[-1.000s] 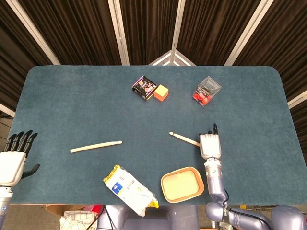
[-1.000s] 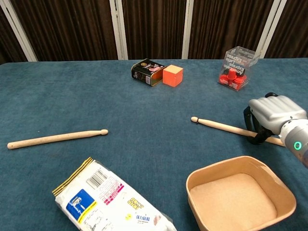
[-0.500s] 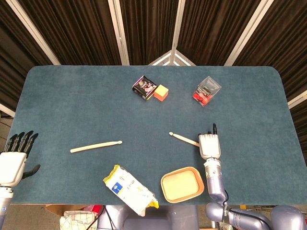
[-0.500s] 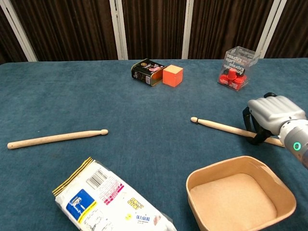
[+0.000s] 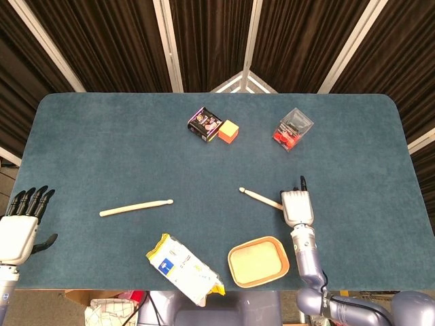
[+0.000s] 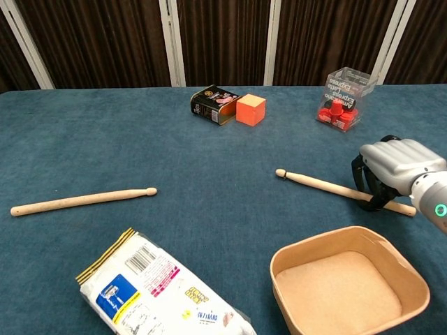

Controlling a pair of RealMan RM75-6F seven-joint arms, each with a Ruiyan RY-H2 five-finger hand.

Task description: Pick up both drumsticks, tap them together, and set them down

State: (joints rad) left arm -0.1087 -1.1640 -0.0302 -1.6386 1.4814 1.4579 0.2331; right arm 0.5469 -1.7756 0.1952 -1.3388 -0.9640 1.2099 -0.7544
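One wooden drumstick (image 5: 136, 207) lies flat on the blue table at the left, also visible in the chest view (image 6: 80, 200), with nothing touching it. The second drumstick (image 5: 260, 197) lies right of centre, its tip pointing left (image 6: 318, 183). My right hand (image 5: 297, 207) has its fingers curled around that stick's butt end (image 6: 392, 165), low over the cloth. My left hand (image 5: 20, 227) hangs off the table's left front corner, fingers spread and holding nothing, well away from the left drumstick.
A tan bowl (image 5: 233, 266) sits just in front of my right hand (image 6: 279, 259). A snack bag (image 5: 183, 269) lies at the front centre. At the back stand a dark tin (image 5: 204, 123), an orange cube (image 5: 228, 131) and a clear box of red pieces (image 5: 293, 129).
The right drumstick's tip has barely moved with my right hand on it. The left hand and left drumstick have stayed put.
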